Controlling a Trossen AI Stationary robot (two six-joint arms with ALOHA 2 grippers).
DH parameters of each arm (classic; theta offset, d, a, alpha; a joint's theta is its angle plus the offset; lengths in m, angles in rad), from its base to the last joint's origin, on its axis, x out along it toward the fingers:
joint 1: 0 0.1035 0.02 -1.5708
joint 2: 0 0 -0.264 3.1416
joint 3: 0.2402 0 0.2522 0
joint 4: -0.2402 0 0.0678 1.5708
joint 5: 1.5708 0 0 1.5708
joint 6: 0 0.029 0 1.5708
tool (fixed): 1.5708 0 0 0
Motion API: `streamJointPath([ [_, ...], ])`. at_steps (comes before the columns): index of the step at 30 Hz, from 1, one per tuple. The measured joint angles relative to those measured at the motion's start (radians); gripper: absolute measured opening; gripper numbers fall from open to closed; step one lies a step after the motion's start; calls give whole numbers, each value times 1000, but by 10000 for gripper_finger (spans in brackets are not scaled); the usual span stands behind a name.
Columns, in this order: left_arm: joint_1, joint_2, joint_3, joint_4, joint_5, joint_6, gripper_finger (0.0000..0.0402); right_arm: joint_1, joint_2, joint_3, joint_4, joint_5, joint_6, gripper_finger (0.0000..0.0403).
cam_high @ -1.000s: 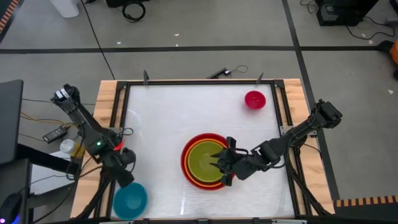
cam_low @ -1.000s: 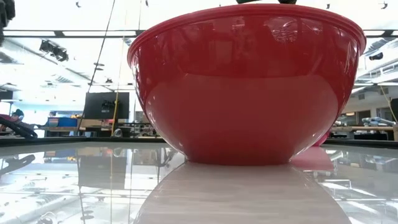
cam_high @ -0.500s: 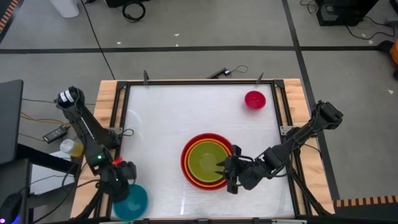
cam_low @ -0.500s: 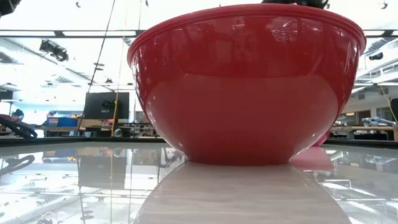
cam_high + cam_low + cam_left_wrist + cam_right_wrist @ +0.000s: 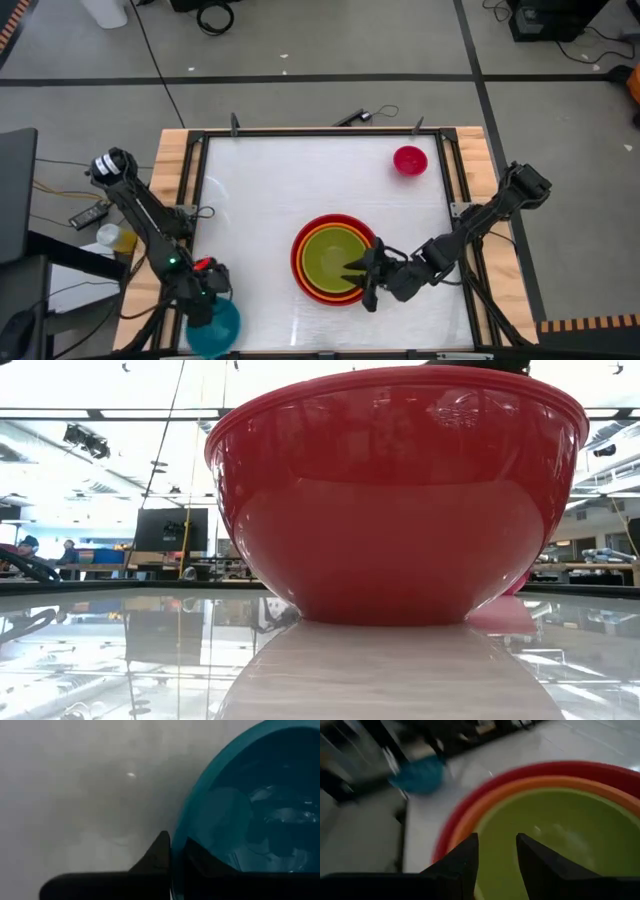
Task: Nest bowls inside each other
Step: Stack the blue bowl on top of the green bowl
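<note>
Teal-blue plastic fills the right part of the left wrist view: the blue bowl (image 5: 250,810) sits at the near-left corner of the tabletop (image 5: 270,190), and the left pincer (image 5: 207,300) is clenched on its rim, one finger (image 5: 155,857) outside the wall and the other inside.

The move ahead turns on one relation. From the gripped bowl, the stack lies toward about 2 o'clock in the high view, well apart across bare white surface. That stack is the red bowl (image 5: 299,262) holding the orange bowl (image 5: 372,237), which holds the yellow-green bowl (image 5: 328,258). The left arm is the nearer one to the blue bowl; the right pincer (image 5: 365,270) hangs over the stack's 4 o'clock rim with its jaws apart and nothing between them, so it may need to clear before the blue bowl can go in.

The magenta-pink bowl (image 5: 410,160) stands alone toward 1 o'clock of the stack, near the far right corner, nearer the right arm.

All five are round, so no long axis matters. They look smooth, glossy and thin-walled, and the tabletop is shiny enough to mirror the red bowl in the low view; a rim pinch could slip or tilt the bowl.
</note>
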Motion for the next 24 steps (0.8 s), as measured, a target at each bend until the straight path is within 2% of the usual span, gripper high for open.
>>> streamJointPath([
  [4,69,1,127,-146,-187,148,15,-22,0,-89,271,1,-4,142],
  [6,108,2,211,-250,-281,187,15,-45,0,-110,324,-15,-47,142],
  [8,147,2,301,-334,-370,201,15,-59,0,-108,310,-11,-131,142],
  [10,183,2,383,-414,-440,216,15,-64,8,-92,292,36,-194,142],
  [15,247,33,542,-512,-505,358,14,-70,17,-32,317,120,-365,142],
  [18,283,56,604,-538,-567,410,14,-78,18,31,307,121,-492,142],
  [21,323,84,635,-540,-683,442,14,-91,18,113,262,94,-617,143],
  [24,365,107,638,-498,-802,453,14,-104,18,194,143,131,-709,143],
])
